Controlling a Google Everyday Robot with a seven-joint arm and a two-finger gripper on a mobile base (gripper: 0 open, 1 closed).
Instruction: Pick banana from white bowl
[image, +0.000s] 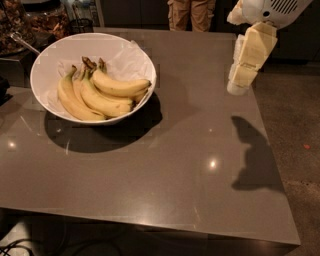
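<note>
The white bowl (51, 56) with a crumpled paper lining stands on the dark table at the back left. Several yellow bananas lie in it. One banana (120, 86) lies on top, stem to the left and dark tip to the right near the bowl's right rim. The others (82, 100) lie beside and under it with their stems together. My gripper (239, 86) hangs from the white arm at the upper right, above the table's right side. It is well to the right of the bowl and holds nothing.
The grey table (165, 170) has its right edge just past the gripper's shadow (255, 155). A person's legs (192, 12) stand behind the table. Containers and a utensil handle (22, 42) sit at the back left.
</note>
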